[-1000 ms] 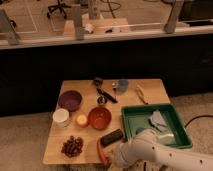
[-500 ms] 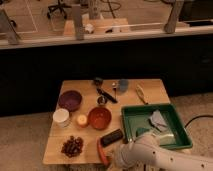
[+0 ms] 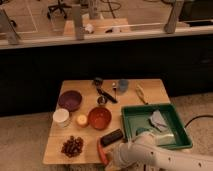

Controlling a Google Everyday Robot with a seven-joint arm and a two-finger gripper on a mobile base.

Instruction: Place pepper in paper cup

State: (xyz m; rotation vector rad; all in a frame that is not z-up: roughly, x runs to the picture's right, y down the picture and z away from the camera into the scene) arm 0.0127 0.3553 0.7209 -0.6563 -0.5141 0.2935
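Tool [image 3: 110, 158] has edged left, just right of pepper [image 3: 102, 153].

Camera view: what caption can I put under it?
Robot gripper beside the pepper at the table's front edge; paper cup farther left.

Gripper [image 3: 107, 156] at table [image 3: 150, 86] front edge: black block [image 3: 112, 137] just beyond, dark red pile [image 3: 73, 146] left, bare wood lane between toward paper cup [image 3: 61, 117].

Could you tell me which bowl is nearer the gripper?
The orange-red bowl, mid-table; the purple bowl sits farther back-left. The gripper is at the table's front edge, by the pepper.
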